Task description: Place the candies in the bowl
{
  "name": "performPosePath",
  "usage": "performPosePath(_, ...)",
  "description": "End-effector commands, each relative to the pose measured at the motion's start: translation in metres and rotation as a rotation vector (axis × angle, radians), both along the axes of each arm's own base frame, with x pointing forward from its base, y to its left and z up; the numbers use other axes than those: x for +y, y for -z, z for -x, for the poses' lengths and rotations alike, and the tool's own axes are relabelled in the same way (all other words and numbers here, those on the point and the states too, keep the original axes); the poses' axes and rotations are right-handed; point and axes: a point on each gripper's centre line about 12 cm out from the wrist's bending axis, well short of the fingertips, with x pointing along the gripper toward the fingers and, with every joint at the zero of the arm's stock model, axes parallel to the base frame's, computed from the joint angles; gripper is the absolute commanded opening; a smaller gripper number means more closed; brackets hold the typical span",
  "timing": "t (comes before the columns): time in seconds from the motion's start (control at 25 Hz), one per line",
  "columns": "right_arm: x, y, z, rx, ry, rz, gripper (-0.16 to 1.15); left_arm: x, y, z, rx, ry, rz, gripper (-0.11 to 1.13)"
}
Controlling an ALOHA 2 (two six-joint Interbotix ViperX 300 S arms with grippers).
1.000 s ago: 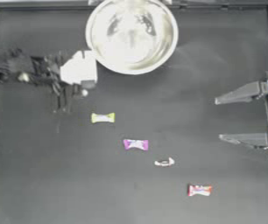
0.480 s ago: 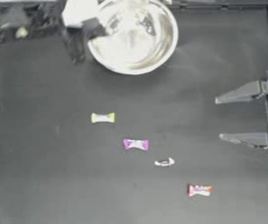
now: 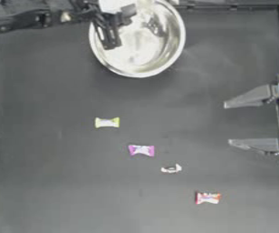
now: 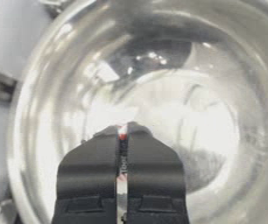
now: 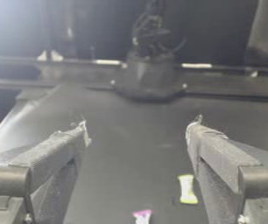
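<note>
The shiny bowl (image 3: 165,53) stands at the table's far edge. My left gripper (image 3: 111,43) hangs over its left half. In the left wrist view the left gripper (image 4: 123,129) points down into the bowl (image 4: 230,100), shut on a thin pale sliver of a candy (image 4: 123,127) at its tips. On the table lie a yellow-green candy (image 3: 106,122), a magenta candy (image 3: 141,150), a white candy (image 3: 171,169) and a red-orange candy (image 3: 208,198), in a diagonal row. My right gripper (image 3: 248,120) is parked open at the right edge, far from them.
A raised rail (image 3: 227,3) runs along the table's far edge behind the bowl. The right wrist view looks across the table between the open jaws and shows the yellow-green candy (image 5: 186,189) and the magenta candy (image 5: 142,216).
My left gripper swung from the table's left side up and right until it is over the bowl. The four candies on the table and the right arm stayed put.
</note>
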Motion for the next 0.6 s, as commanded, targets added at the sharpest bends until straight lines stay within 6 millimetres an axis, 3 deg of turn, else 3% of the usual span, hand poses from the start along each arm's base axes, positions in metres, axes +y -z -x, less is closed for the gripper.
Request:
performPosePath(0.04, -0.002, -0.003, -0.002, -0.008, 0.009, 0.0, 0.97, 0.007, -0.023, -0.004, -0.048, -0.002, -0.044, 0.18)
performPosePath(0.12, -0.002, -0.003, -0.002, -0.008, 0.012, 0.0, 0.97, 0.008, -0.023, -0.004, -0.044, -0.001, -0.048, 0.37)
performPosePath(0.28, -0.003, -0.002, -0.002, -0.006, 0.013, 0.0, 0.97, 0.009, -0.023, -0.003, -0.049, -0.009, -0.044, 0.99)
performPosePath(0.32, -0.003, -0.002, -0.002, -0.006, 0.013, 0.0, 0.97, 0.01, -0.023, -0.003, -0.05, -0.013, -0.04, 1.08)
performPosePath(0.36, -0.003, -0.002, -0.002, -0.003, 0.013, 0.0, 0.97, 0.01, -0.024, -0.003, -0.052, -0.014, -0.04, 1.11)
performPosePath(0.48, -0.003, -0.001, -0.002, -0.003, 0.013, 0.0, 0.97, 0.01, -0.027, -0.003, -0.058, -0.014, -0.043, 0.94)
performPosePath(0.6, -0.003, -0.001, -0.002, -0.003, 0.013, 0.0, 0.97, 0.005, -0.036, -0.001, -0.075, -0.011, -0.05, 0.94)
